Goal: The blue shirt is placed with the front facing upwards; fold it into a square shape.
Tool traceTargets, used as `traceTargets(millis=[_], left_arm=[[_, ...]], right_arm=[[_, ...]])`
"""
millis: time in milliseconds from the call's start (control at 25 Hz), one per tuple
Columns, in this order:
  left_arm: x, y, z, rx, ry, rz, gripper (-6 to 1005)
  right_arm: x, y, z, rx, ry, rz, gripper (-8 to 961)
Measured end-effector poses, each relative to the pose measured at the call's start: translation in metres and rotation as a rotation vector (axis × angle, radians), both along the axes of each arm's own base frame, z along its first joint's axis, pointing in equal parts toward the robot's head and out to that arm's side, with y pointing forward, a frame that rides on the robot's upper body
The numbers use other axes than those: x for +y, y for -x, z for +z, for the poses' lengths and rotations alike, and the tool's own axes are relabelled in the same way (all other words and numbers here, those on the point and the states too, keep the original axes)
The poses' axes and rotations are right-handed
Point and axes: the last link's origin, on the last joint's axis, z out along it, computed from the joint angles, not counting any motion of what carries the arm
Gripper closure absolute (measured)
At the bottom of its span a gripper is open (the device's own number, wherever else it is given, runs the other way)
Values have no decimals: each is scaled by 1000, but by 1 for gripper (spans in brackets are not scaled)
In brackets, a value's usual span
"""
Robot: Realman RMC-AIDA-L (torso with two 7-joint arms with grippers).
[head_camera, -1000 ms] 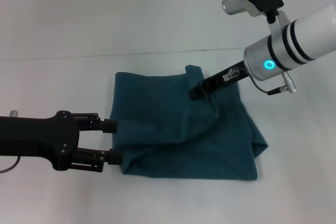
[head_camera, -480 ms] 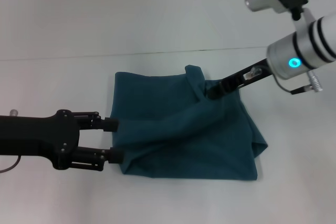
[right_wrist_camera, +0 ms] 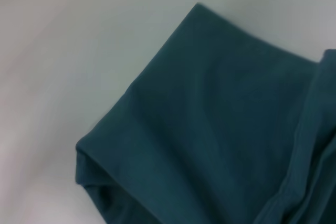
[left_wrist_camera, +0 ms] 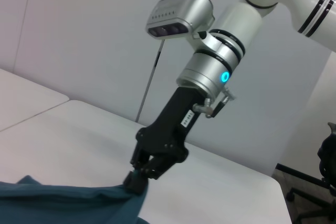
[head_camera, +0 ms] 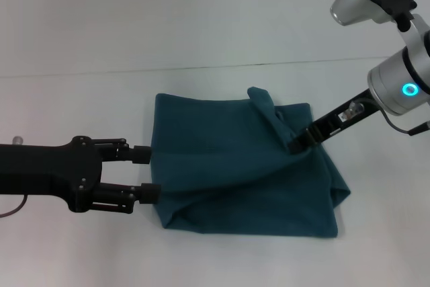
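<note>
Blue shirt (head_camera: pixel 235 166), soft and rumpled, lies roughly square on the white table (head_camera: pixel 80 45). Right gripper (head_camera: pixel 300 142) pinches its raised right-side fold; left gripper (head_camera: pixel 146 174), jaws spread, hovers near its left edge.

We are seeing bright, even light on the white table (head_camera: pixel 222 25), and nothing is glaring. Soft grey shadows are lying under the left gripper (head_camera: pixel 145 174) and along the near edge of the blue shirt (head_camera: pixel 235 173). A small blue ring is glowing on the right arm (head_camera: pixel 407 89). The right wrist view is looking soft and out of focus, so the cloth's edges are blurring there.
</note>
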Motion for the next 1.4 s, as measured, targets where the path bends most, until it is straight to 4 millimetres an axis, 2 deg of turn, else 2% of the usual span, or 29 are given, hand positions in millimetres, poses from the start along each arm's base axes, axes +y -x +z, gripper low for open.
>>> traceTargets(millis=[400,760,920,1120,1400], left_arm=[[0,-1,0,-2,2,6,174],[1,-1,-1,-5,-4,6,173],[1,1,-1,-4,-5,12,173],[-1,3,-1,-5,-5,20,173],[-1,3,-2,-8,-5,25,174]], right_arm=[[-10,-2,15,-93,0,3,898],[7,34,20,-105,-64,126,898],[0,44,33,-100,-69,140,898],[-21,33,39,-75,-32,83,897],[-44,-5,27,-100,40,-28,898]])
